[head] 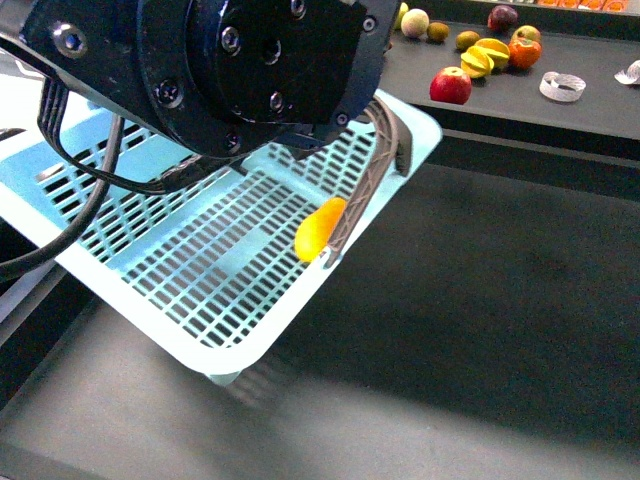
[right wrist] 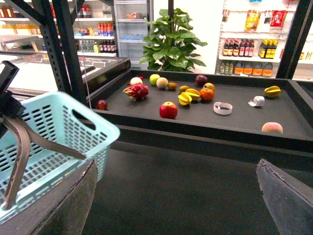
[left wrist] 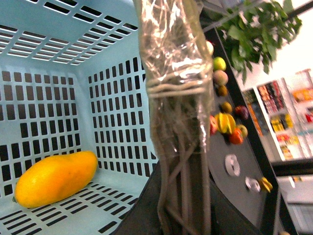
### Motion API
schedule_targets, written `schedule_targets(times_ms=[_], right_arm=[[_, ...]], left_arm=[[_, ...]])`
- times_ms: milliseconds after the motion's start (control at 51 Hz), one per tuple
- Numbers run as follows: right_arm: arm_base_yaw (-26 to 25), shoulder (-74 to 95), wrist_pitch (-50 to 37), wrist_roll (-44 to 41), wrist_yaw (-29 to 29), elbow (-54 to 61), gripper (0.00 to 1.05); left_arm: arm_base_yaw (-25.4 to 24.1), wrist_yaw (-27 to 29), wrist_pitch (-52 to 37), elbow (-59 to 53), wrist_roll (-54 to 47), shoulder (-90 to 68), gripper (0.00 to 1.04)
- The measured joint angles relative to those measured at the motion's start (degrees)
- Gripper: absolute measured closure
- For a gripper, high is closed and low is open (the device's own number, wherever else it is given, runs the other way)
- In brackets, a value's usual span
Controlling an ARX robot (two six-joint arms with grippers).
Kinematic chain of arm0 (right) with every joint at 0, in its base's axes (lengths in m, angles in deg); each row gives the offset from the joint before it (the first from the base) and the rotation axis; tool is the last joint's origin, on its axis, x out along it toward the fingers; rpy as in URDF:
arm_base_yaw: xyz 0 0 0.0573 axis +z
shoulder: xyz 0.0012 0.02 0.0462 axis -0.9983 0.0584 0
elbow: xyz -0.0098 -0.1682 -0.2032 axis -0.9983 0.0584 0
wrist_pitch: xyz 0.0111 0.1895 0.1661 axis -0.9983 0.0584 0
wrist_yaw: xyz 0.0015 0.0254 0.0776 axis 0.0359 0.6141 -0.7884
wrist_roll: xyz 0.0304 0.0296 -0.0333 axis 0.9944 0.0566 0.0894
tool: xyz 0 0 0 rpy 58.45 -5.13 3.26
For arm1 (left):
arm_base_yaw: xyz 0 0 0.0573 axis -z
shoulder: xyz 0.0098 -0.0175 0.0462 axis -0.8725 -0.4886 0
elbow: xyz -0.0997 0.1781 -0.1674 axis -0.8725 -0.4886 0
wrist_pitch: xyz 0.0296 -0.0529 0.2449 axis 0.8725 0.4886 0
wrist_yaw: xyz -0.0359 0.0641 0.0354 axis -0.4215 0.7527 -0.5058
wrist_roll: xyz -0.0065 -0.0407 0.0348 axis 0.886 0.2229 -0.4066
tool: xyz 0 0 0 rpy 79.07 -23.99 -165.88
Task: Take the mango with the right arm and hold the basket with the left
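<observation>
The light-blue basket [head: 200,250] hangs tilted above the dark counter. The yellow mango [head: 318,228] lies inside it against the lower wall, and shows clearly in the left wrist view [left wrist: 56,177]. My left gripper [head: 372,165], below the bulky dark arm, is shut on the basket's tape-wrapped handle [left wrist: 171,63]; its latticed fingers [left wrist: 182,196] run along the handle. My right gripper [right wrist: 176,205] is open and empty over the dark counter, to the right of the basket [right wrist: 54,132], well apart from it. The mango is hidden in the right wrist view.
A raised black shelf [right wrist: 234,120] behind holds a red apple [head: 451,85], yellow-orange fruit wedges [head: 485,55], an orange fruit [head: 524,50], a tape roll [head: 562,86], a dragon fruit [right wrist: 137,91] and a peach [right wrist: 272,128]. A potted plant [right wrist: 171,36] stands beyond.
</observation>
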State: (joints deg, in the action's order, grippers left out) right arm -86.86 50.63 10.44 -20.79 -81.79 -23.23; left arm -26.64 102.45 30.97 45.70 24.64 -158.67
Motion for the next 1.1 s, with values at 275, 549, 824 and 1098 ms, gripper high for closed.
schedule_targets(times_ms=[275,549,824,1098], right_arm=[[0.0,0.0,0.0,0.0,0.0,0.0,0.08],[0.0,0.0,0.0,0.0,0.0,0.0,0.08],[0.0,0.0,0.0,0.0,0.0,0.0,0.08],[0.0,0.0,0.0,0.0,0.0,0.0,0.08]], left_arm=[[-2.9,3.6,3.7,1.1,8.9,-3.2,0.99],[-4.8,2.5,7.2,2.9,16.6,-5.3,0.99],[-6.0,-0.9,7.0,4.5,18.9,-7.6,0.64],[-6.2,-3.6,1.0,-5.5,12.7,2.3,0.13]])
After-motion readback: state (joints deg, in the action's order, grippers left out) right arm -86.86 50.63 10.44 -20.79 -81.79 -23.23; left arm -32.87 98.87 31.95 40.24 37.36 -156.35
